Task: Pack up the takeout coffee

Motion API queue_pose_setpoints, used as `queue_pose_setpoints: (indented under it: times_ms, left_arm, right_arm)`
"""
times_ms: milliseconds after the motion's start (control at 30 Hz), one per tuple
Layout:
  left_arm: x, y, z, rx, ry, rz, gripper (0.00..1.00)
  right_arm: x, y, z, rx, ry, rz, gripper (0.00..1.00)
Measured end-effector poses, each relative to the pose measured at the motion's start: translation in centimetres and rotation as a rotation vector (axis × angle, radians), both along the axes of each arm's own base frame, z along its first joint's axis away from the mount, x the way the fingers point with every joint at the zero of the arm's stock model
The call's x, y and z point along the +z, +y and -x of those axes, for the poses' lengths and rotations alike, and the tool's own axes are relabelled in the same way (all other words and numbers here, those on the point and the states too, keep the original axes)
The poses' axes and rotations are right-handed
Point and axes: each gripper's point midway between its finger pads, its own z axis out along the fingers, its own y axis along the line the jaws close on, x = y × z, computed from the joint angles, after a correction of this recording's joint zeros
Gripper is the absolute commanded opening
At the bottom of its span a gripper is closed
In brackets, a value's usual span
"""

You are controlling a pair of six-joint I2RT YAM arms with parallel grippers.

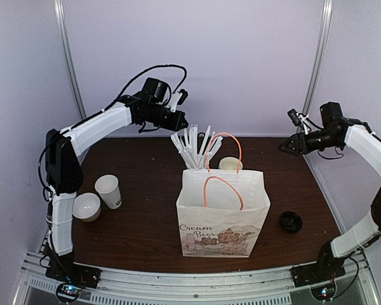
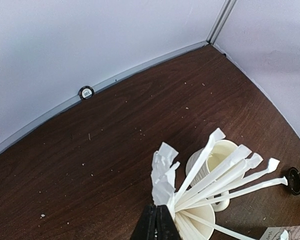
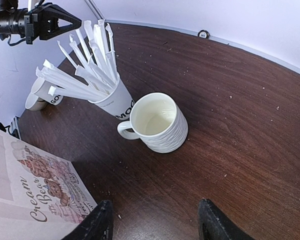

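Fingers: left fingers (image 2: 150, 226) are pressed together on a thin white wrapped stick; right fingers (image 3: 103, 222) stand apart and empty.
Below the left fingers: printed white paper cup bristling with white wrapped sticks (image 3: 112, 102), just ahead of the tips; not part of the packing.
Below the right fingers: cream ribbed ceramic mug with a handle (image 3: 157, 122), ahead of the tips on the dark brown wooden counter (image 3: 240, 100) and just beside the stick cup.
Between the arms: white paper carrier bag with orange handles and a "Cream Bear" print (image 1: 222, 213), upright at mid-counter with its mouth open.
Coffee cup, place: tall white paper cup with black lettering (image 1: 108, 190), at the near left of the counter, well apart from the bag and close to the left arm's base.
Direction: down, back toward the bases and leftward from the left fingers; beyond the bag from the right fingers.
Long axis: vertical, mouth up.
Nearer arm: the left, by judgement.
Look: open-topped with no lid, lettering low on the wall.
Neighbour: white round-mouthed vessel (image 1: 87, 206) just beside it; whether it is a second cup tipped over cannot be told.
Lid: round black plastic lid (image 1: 291, 221), flat on the counter right of the bag and nearer the right arm.
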Motion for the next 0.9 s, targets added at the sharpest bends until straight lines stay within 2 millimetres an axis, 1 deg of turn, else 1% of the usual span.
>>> queue_pose_setpoints:
  times_ms: [100, 167, 233, 400, 500, 533, 667, 733, 800, 900]
  left_arm:
    - [1.3, 0.1, 0.4, -0.005, -0.014, 0.014, 0.0]
    - [3.0, 0.4, 0.8, -0.006, -0.038, 0.031, 0.0]
    - [5.3, 0.8, 1.4, -0.008, -0.074, 0.053, 0.0]
    - [12.0, 2.4, 3.4, -0.009, -0.186, 0.107, 0.0]
    - [15.3, 3.4, 4.7, -0.01, -0.251, 0.128, 0.0]
    - [16.1, 3.6, 5.1, -0.011, -0.268, 0.133, 0.0]
    - [19.9, 5.0, 7.7, -0.025, -0.343, 0.161, 0.0]
    - [22.1, 5.7, 9.4, -0.035, -0.385, 0.182, 0.0]
    - [24.3, 6.5, 11.4, -0.049, -0.429, 0.204, 0.0]
    - [27.9, 7.6, 15.1, -0.088, -0.496, 0.259, 0.0]
  right_arm:
    - [-0.1, 0.0, 0.0, 0.0, 0.003, 0.0, 0.6]
    - [-0.2, 0.0, -0.1, 0.0, 0.005, 0.0, 0.6]
    - [-0.3, 0.0, -0.1, 0.0, 0.009, -0.001, 0.59]
    - [-0.5, 0.0, -0.2, 0.003, 0.017, -0.004, 0.59]
    - [-0.5, 0.1, -0.2, 0.003, 0.017, -0.005, 0.59]
    - [-0.5, 0.1, -0.2, 0.004, 0.017, -0.005, 0.59]
    - [-0.5, 0.1, -0.2, 0.005, 0.016, -0.007, 0.58]
    - [-0.5, 0.1, -0.2, 0.005, 0.016, -0.007, 0.58]
    - [-0.5, 0.1, -0.2, 0.006, 0.016, -0.006, 0.58]
    - [-0.5, 0.1, -0.2, 0.006, 0.015, -0.007, 0.58]
